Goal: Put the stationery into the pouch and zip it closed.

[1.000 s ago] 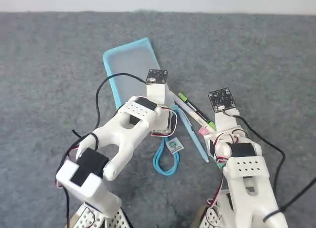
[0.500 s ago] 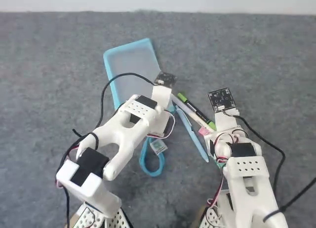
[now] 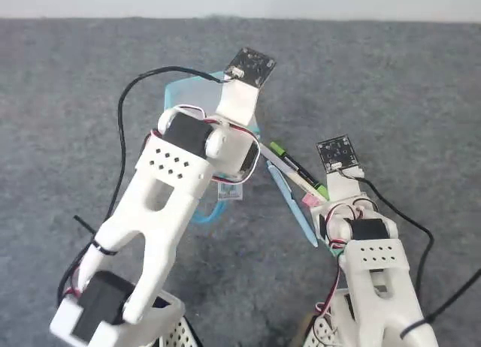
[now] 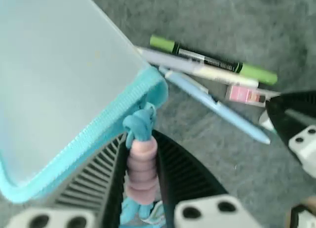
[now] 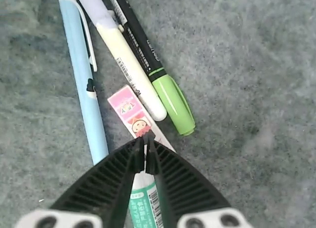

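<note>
Left gripper (image 4: pixel 141 140): you have it clamped on the pouch (image 4: pixel 59 75) zipper pull (image 4: pixel 142 165).
Right gripper (image 5: pixel 144 145): your jaws together, over the eraser (image 5: pixel 128 109).
Pens (image 5: pixel 85 90): beside the pouch.

Pouch (image 4: pixel 59 65): blurry, cut off by left wrist view's edges; in high view mostly under left arm. Zip pull (image 4: pixel 142 164): lower end lost btwn left gripper (image 4: pixel 140 139) jaws. Blue pen (image 5: pixel 84 80): one end cut by pic edge. Green-label tube (image 5: pixel 143 201): mostly behind right gripper (image 5: pixel 144 143), type unclear.
</note>
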{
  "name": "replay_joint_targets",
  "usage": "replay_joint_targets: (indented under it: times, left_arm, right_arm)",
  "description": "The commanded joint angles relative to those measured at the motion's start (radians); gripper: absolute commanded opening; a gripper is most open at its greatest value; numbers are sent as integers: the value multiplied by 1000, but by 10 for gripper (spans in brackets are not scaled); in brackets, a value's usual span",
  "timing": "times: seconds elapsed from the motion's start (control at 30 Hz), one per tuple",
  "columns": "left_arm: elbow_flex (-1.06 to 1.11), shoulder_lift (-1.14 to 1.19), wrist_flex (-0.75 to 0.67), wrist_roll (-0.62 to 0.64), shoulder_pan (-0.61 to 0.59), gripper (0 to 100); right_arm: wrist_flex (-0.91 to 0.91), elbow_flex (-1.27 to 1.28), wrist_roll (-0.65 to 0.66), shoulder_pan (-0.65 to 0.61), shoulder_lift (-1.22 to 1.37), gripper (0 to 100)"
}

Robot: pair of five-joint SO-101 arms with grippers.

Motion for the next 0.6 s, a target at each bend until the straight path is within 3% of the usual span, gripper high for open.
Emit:
replay_joint_targets:
  times: [0.0,0.13,0.4,0.57]
  left_arm:
    - [-8,23,-21,-12,2,64]
    - [61,95,-126,-8,6,189]
    - [54,118,-219,54,-11,197]
    - [45,-6,-226,54,-221,196]
  right_arm:
    - [-19,-8,-3,16,-30,13]
    - [-15,-8,-3,16,-27,13]
    - [8,-17,38,16,-21,13]
    - [174,-143,38,7,-19,13]
